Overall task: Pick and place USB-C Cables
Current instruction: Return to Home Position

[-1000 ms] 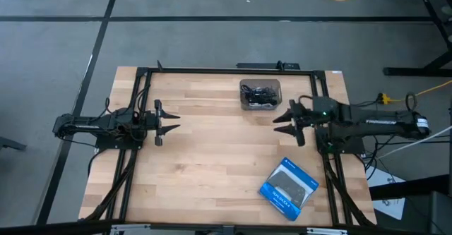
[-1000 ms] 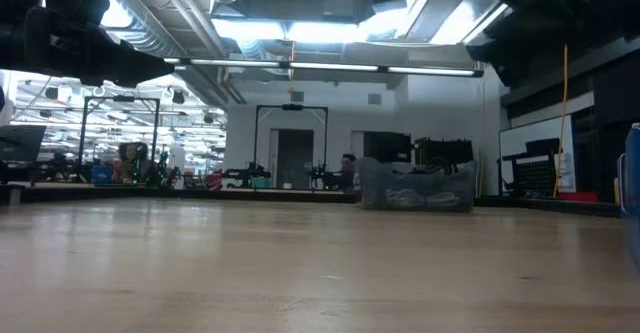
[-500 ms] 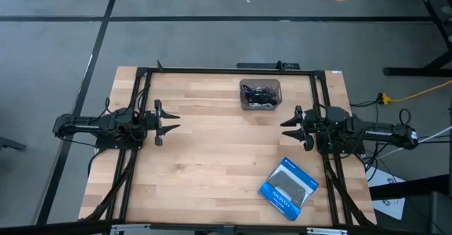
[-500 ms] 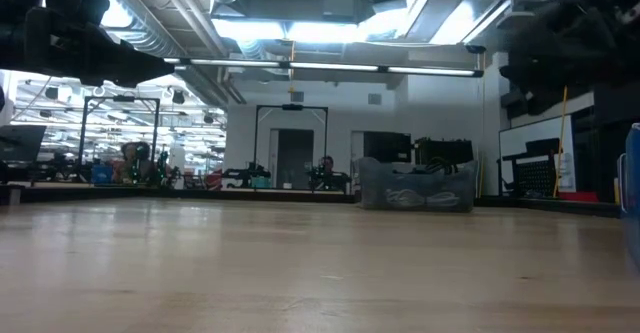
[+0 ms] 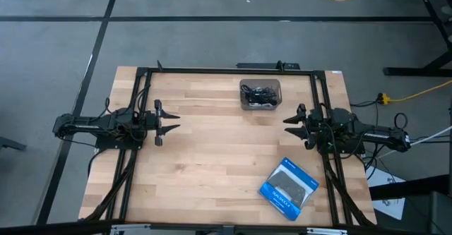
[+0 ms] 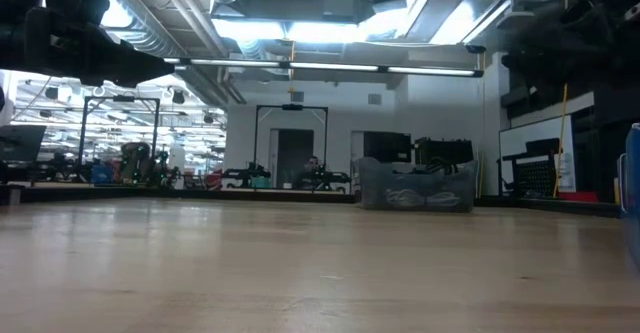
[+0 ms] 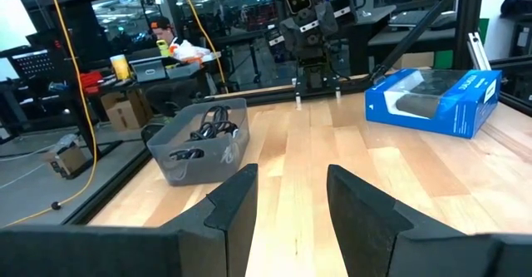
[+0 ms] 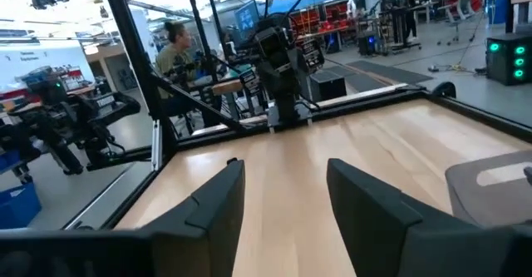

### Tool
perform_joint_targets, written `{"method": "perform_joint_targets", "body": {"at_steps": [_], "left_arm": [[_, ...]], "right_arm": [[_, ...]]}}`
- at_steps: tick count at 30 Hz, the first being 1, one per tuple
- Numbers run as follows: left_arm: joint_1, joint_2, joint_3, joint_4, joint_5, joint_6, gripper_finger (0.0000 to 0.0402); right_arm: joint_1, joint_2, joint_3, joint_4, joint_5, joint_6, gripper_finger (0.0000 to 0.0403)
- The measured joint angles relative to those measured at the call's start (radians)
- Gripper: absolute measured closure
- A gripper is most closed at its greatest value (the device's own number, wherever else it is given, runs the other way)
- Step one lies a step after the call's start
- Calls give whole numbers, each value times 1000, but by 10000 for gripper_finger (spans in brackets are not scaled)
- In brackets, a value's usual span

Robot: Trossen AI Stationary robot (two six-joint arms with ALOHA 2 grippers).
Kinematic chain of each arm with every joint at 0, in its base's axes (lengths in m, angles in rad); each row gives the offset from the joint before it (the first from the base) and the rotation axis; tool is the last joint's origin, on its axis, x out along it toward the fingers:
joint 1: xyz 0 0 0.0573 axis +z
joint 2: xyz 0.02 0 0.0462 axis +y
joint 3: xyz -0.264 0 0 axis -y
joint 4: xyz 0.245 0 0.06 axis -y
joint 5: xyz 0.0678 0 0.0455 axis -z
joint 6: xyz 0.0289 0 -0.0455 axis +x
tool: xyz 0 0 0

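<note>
Overhead view first: right gripper (image 5: 291, 125) drawn back toward the right edge of the table (image 5: 212, 157), nearer the grey bin (image 5: 260, 105) a second ago and now well apart from it; fingers part open, empty. Left gripper (image 5: 168, 123) unchanged at the left side, likewise part open and empty. USB-C Cables (image 5: 257, 92) heaped inside the bin near the far edge, same as before; too tangled to count, dark and some pale strands made out. One bin, one blue box (image 5: 289, 185) lying flat near the front right corner, two arms. Low view next: bin (image 6: 415, 186) far across the wood, a sliver of the blue box (image 6: 632, 198) at the right, neither moved; one small person (image 6: 313, 163) in the room behind, farther left than half a second ago. Left wrist view: own two fingers (image 7: 237, 206) parted partway over bare wood, bin (image 7: 199, 156) ahead with black cables (image 7: 212, 130) inside, blue box (image 7: 436, 98) well apart from it, right arm (image 7: 309, 27) across the table, one person (image 7: 162, 32) beyond. Right wrist view: own two fingers (image 8: 216, 198) a little wider apart, a corner of the bin (image 8: 490, 185) just in view, left arm (image 8: 278, 56) opposite, one person (image 8: 179, 44) behind.
</note>
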Motion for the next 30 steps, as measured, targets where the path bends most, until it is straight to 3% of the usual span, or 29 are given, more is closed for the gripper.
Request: {"method": "perform_joint_targets", "body": {"at_steps": [5, 14, 30], "left_arm": [[0, 0, 0, 0, 2, 0, 263], [0, 0, 0, 0, 1, 0, 263], [0, 0, 0, 0, 1, 0, 263]], "right_arm": [[8, 1, 0, -22, 9, 0, 226], [149, 0, 0, -36, 100, 0, 226], [114, 1, 0, -34, 104, -1, 226]]}}
